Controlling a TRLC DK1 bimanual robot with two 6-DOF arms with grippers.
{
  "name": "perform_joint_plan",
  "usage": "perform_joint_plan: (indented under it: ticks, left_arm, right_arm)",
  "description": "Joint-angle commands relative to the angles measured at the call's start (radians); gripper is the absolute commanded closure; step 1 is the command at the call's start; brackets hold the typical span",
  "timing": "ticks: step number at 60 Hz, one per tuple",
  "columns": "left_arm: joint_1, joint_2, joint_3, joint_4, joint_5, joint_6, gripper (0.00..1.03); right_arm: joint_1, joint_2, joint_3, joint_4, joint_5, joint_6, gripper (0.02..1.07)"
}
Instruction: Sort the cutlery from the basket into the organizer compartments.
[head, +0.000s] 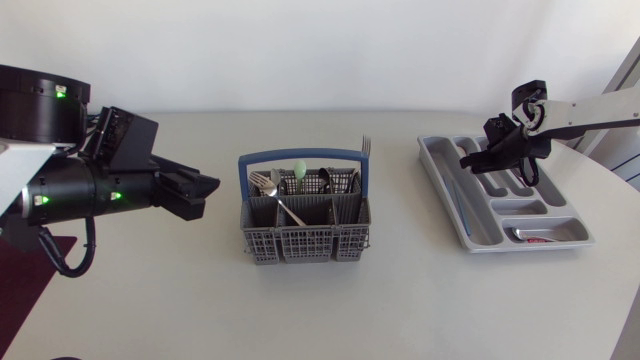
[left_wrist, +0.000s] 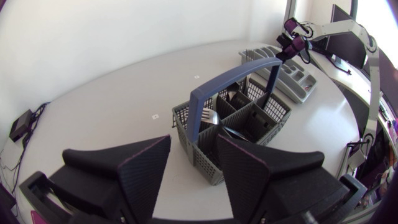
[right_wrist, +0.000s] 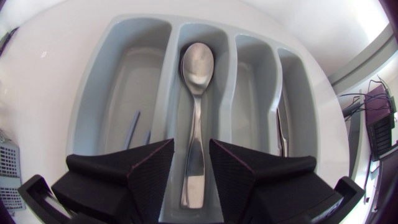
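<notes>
A: Head view, progress entry. How far along is the sort looking?

B: Partway, I am judging. The organizer (head: 497, 207) is lying at 3 o'clock of the basket (head: 300, 243), well apart from it, and it is already carrying a few pieces.

A: Which compartments are filling?

B: I am counting from the basket side. The first long slot is holding a blue-handled piece (right_wrist: 132, 127). The second is holding a spoon (right_wrist: 197, 68), lying flat with its bowl away from the claw. The fourth is showing a thin metal piece (right_wrist: 281, 134), and I cannot tell its type. The cross slot at the organizer's 6 o'clock end is holding something with red on it (head: 540, 238).

A: What is the right gripper doing?

B: The right gripper (right_wrist: 191, 149) is hanging over that spoon's handle. Its fingers are standing a narrow gap apart, either side of the handle, and are gripping nothing as far as I am seeing.

A: And the basket?

B: It is holding several pieces upright:
- a fork (head: 264, 181) toward its 10 o'clock corner
- a green-tipped piece (head: 300, 167) at 12 o'clock
- another fork (head: 366, 147) at 1 o'clock

The dividers may be hiding more. The left gripper (head: 205, 190) is hovering at the basket's 9 o'clock, fingers parted and carrying nothing.

A: What is remaining?

B: Most of the load, I am estimating.
</notes>
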Motion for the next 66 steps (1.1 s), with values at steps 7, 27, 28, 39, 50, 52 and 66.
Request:
perform_joint_plan:
  ticks: [7, 27, 28, 39, 50, 52, 66]
  left_arm:
    - [0.027, -0.024, -0.045, 0.009, 0.038, 0.03, 0.5]
    - [0.081, -0.019, -0.054, -0.023, 0.221, 0.025, 0.51]
    - [0.081, -0.016, -0.053, -0.028, 0.23, 0.022, 0.51]
    - [0.067, 0.026, -0.016, -0.055, 0.285, -0.03, 0.51]
    - [0.037, 0.061, -0.007, -0.049, 0.299, -0.064, 0.51]
    - [0.038, 0.059, -0.008, -0.045, 0.297, -0.064, 0.51]
    - [-0.002, 0.022, 0.007, -0.042, 0.256, -0.081, 0.48]
  right_arm:
    - [0.067, -0.223, -0.187, 0.035, 0.034, 0.0, 0.54]
    - [0.235, -0.587, -0.429, 0.017, 0.06, -0.009, 0.52]
    - [0.245, -0.6, -0.435, 0.012, 0.061, -0.008, 0.52]
    - [0.314, -0.673, -0.478, -0.017, 0.067, 0.014, 0.52]
    - [0.364, -0.712, -0.512, -0.022, 0.086, 0.031, 0.52]
    - [0.369, -0.712, -0.516, -0.022, 0.087, 0.031, 0.52]
    - [0.383, -0.709, -0.542, -0.014, 0.09, 0.038, 0.52]
